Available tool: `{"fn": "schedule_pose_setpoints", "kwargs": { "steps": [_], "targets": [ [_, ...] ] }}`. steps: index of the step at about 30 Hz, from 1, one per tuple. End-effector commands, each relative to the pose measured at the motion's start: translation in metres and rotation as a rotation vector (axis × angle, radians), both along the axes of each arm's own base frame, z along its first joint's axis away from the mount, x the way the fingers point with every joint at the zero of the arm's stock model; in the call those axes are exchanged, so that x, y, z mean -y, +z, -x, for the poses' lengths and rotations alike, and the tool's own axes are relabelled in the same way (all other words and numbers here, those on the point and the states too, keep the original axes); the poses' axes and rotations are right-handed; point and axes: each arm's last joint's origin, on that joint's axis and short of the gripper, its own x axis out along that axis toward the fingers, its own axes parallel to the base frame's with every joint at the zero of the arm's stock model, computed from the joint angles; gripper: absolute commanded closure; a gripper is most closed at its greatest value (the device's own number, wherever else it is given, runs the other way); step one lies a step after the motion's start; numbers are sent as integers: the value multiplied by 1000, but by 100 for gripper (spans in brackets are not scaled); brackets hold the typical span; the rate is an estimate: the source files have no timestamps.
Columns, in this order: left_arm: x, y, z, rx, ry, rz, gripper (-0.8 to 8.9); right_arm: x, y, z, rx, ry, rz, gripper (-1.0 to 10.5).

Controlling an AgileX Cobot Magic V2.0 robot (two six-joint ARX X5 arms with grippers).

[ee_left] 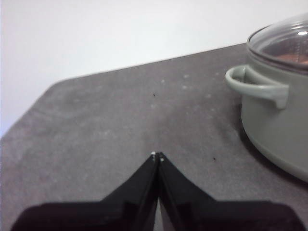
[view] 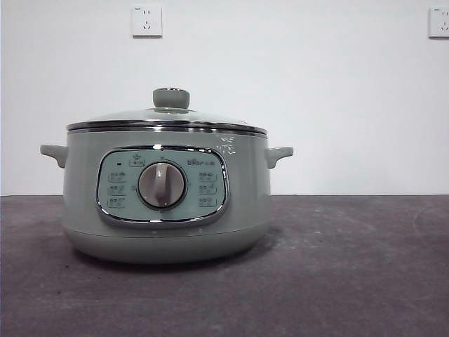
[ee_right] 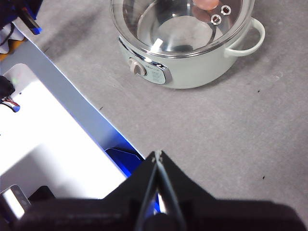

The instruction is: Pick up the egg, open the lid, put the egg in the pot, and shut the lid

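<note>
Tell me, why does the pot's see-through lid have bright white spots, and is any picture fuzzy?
Right wrist view: light glares off the lid as a white streak. Left wrist view: a small bright spot on the glass, and the pot looks soft and blurry. Front view: sharp, with a dark shadow under the pot on the table.

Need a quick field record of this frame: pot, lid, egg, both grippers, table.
pot: upright on the table, dial facing the front camera
lid: seated on the pot rim, closed
egg: an orange shape shows through the glass at the right wrist view's top edge; cannot confirm it is the egg
left gripper: shut, holding nothing, beside the pot, apart from it
right gripper: shut, holding nothing, raised on the dial side
table: dark grey
</note>
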Motion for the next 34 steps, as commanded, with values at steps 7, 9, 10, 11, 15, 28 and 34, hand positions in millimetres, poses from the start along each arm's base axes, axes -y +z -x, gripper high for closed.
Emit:
{"fn": "schedule_pose_setpoints", "kwargs": {
  "steps": [7, 9, 10, 11, 15, 28, 34],
  "targets": [
    [0, -9, 0, -50, 15, 95, 817, 0, 1, 1, 4, -7, -10, 945],
    [0, -8, 0, -48, 21, 121, 817, 0, 1, 1, 4, -7, -10, 945],
    [0, -8, 0, -48, 22, 121, 817, 0, 1, 1, 4, -7, -10, 945],
    [0, -8, 0, -48, 25, 120, 817, 0, 1, 1, 4, -7, -10, 945],
    [0, -8, 0, -48, 25, 120, 817, 0, 1, 1, 4, -7, -10, 945],
    [0, -8, 0, -48, 26, 120, 817, 0, 1, 1, 4, -7, -10, 945],
    [0, -8, 0, -48, 25, 120, 817, 6, 5, 4, 59, 4, -9, 945]
  ]
}}
